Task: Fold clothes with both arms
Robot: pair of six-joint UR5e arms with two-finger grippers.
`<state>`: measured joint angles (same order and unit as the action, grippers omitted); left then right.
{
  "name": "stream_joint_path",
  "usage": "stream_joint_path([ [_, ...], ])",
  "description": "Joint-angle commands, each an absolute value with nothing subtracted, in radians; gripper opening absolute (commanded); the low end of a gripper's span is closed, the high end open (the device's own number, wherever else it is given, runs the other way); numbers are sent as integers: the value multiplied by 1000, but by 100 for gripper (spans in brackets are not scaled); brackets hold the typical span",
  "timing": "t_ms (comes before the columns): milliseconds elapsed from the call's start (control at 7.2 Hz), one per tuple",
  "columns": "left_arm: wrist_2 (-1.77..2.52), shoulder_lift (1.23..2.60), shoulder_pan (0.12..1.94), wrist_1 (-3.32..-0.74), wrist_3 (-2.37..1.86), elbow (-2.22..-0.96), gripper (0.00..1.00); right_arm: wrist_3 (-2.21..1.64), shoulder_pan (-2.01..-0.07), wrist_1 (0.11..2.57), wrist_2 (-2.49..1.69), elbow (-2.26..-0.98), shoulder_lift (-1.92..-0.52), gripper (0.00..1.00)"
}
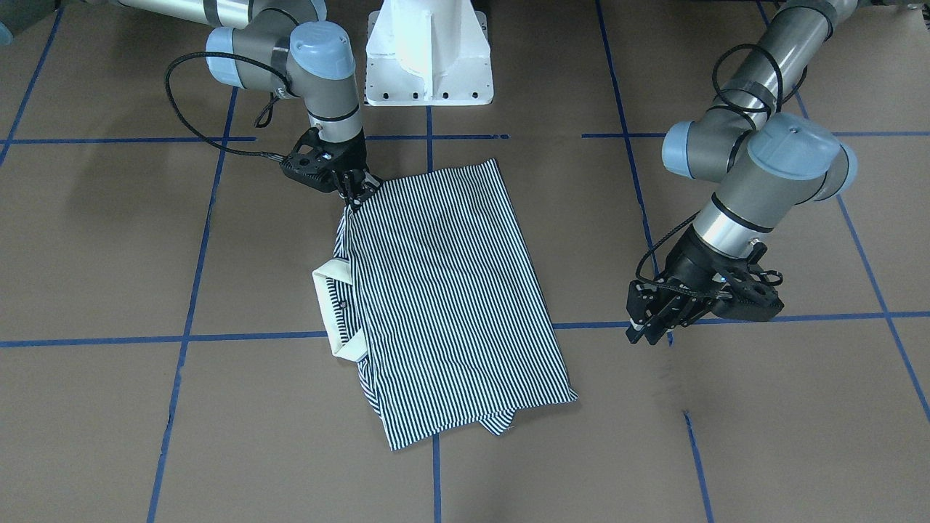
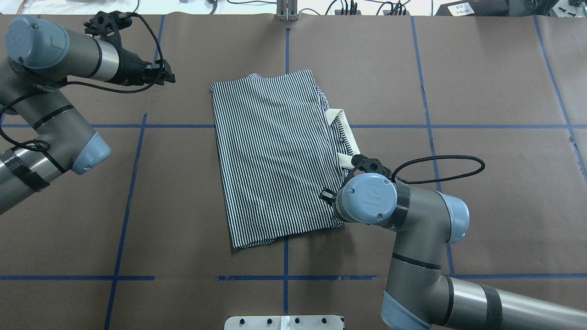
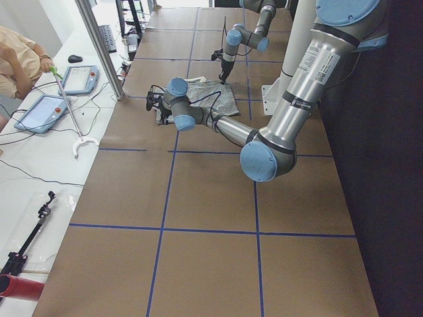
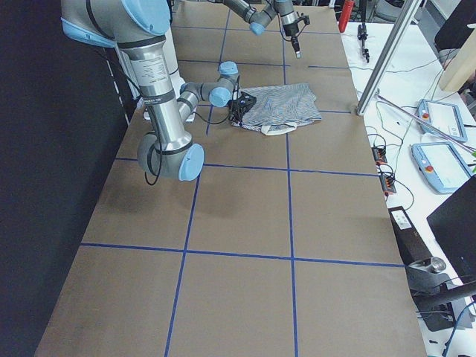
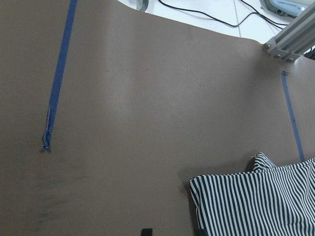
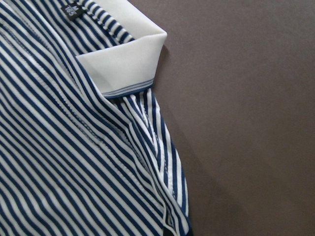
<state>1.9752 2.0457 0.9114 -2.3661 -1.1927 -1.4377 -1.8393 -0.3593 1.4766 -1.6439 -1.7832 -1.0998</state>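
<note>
The right arm's fingers [image 1: 353,190] are pinching a corner of the shirt [image 1: 450,290], just above the collar [image 1: 330,274], left of centre in the front view. The shirt is lying folded flat on the middle of the table [image 1: 109,240]. The left arm's fingers [image 1: 639,333] are hanging spread and empty, well apart at the right. To my judgement, the pinch should be gathering every layer before lifting.

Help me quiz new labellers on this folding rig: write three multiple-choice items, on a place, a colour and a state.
1. The right gripper is: A at the polo shirt's corner; B on a cable; C on the pedestal.
2. The collar is: A red; B cream; C black.
3. The left gripper is: A clamping a sleeve; B pressing the collar; C open, clear of the shirt.
Key: A, fingers meet the striped corner; B, pale beside the stripes; C, fingertips apart over bare table.
</note>
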Motion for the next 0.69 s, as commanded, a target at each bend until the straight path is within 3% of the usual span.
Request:
stream_joint_path([
  [0,1979,2043,910,-2344,-1263,-1489,40,-1841,-360,1486,-1652,-1840,-1109,0],
  [139,2027,2039,907,-2262,-1337,-1590,40,-1903,-345,1486,-1651,-1847,-1109,0],
  [416,2025,1906,791,-2146,-1518,-1887,43,-1954,-299,1503,-1643,-1891,-1109,0],
  [555,2023,1875,737,-2141,-1623,-1963,44,-1992,-275,1561,-1626,-1919,-1106,0],
])
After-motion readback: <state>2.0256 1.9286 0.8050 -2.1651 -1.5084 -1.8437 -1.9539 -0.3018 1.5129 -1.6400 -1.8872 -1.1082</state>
